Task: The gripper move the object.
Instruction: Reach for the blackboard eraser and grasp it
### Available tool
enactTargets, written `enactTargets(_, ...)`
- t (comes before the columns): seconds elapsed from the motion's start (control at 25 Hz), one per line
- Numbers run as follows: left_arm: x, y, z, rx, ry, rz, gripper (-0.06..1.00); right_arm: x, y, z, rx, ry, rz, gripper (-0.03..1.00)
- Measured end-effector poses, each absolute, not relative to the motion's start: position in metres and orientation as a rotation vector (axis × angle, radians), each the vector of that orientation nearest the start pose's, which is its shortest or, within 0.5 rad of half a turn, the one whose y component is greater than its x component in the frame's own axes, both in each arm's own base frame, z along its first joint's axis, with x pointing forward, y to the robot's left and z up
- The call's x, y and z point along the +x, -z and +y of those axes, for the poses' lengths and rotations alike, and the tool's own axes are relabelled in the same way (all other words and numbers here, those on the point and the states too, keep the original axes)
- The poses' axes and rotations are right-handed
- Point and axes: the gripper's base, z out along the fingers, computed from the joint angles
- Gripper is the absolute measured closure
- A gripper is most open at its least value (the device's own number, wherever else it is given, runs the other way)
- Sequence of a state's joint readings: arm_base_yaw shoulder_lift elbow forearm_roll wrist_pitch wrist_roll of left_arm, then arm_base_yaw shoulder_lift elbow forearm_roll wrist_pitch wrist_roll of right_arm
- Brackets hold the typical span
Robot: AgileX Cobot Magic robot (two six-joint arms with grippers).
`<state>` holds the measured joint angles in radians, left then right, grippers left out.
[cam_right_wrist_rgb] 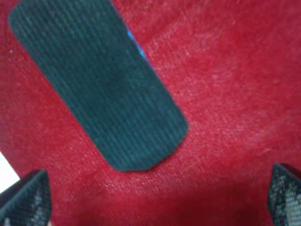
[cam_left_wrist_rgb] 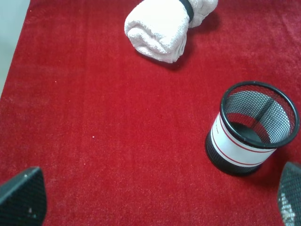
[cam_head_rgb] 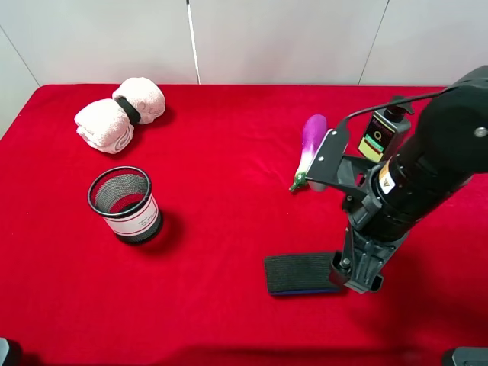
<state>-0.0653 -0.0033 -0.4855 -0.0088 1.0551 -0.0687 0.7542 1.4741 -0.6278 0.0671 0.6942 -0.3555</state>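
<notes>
The object, a flat charcoal felt pad with a thin blue base, lies flat on the red cloth near the front, right of centre. My right gripper hangs low just off its right end. In the right wrist view the pad lies ahead of the right gripper, its near end short of the two wide-apart fingertips, with nothing between them. My left gripper is open and empty over bare cloth near the mesh cup.
A black mesh cup stands at the left and also shows in the left wrist view. Rolled white towels lie at the back left. A purple eggplant and a small dark bottle lie behind the right arm.
</notes>
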Motion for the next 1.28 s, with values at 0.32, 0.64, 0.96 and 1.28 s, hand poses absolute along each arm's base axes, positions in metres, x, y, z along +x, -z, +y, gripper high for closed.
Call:
enactTargets(0.32,-0.004,-0.274,0.0,-0.003,0.094,2.051,-0.04,0.145,-0.157,0.172,-1.634,-0.123,2.525,0.28)
enactTargets(0.64,-0.004,-0.274,0.0,-0.003,0.094,2.051,-0.04,0.144,-0.147,0.178,-1.661,-0.084,2.515,0.28)
enactTargets(0.96,-0.004,-0.274,0.0,-0.003,0.094,2.051,-0.04,0.147,-0.137,0.18,-1.657,-0.074,2.538,0.28)
enactTargets(1.28,-0.004,-0.274,0.0,-0.003,0.094,2.051,-0.04,0.149,-0.132,0.182,-1.658,-0.055,2.531,0.28)
